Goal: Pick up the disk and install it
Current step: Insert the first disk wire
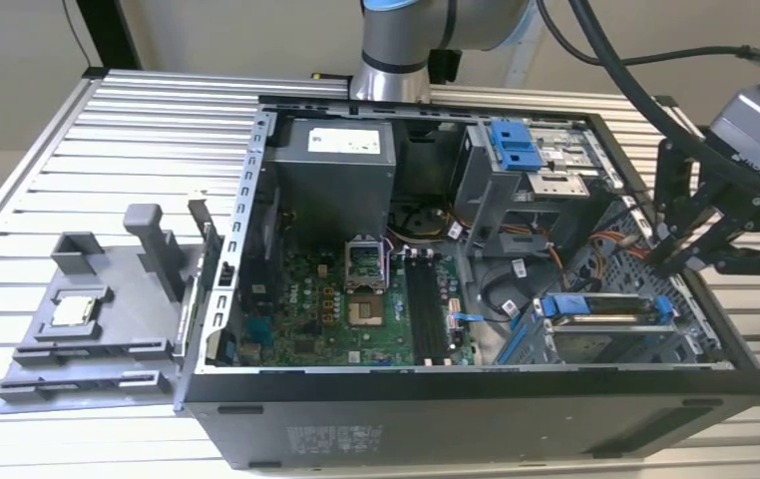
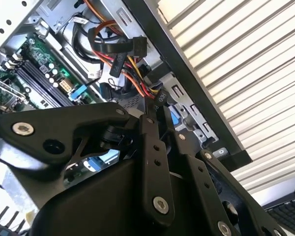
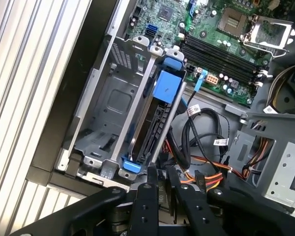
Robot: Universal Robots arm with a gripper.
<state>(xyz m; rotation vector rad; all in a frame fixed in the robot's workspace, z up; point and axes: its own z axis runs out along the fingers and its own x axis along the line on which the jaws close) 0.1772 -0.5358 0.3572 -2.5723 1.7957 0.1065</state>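
Observation:
The disk (image 1: 606, 310) stands on edge inside the lower drive cage (image 1: 619, 347) of the open computer case, at the exterior view's right. In the first wrist view the disk (image 3: 154, 125) is a dark slab with a blue carrier rail (image 3: 167, 87) along its edge, seated between the cage's metal guides (image 3: 113, 101). My gripper (image 1: 659, 261) hovers just above the case wall beside the disk. In both wrist views the gripper (image 3: 161, 172) (image 2: 157, 115) is shut on a black cable connector, close to the disk's near blue end (image 3: 132, 165).
Orange and black cables (image 3: 201, 162) lie beside the cage. The motherboard (image 1: 353, 299) fills the case floor, with a power supply (image 1: 333, 160) and an upper cage with a blue latch (image 1: 519, 145) behind. A grey tray (image 1: 88, 329) holding a small chip (image 1: 72, 310) sits at the exterior view's left.

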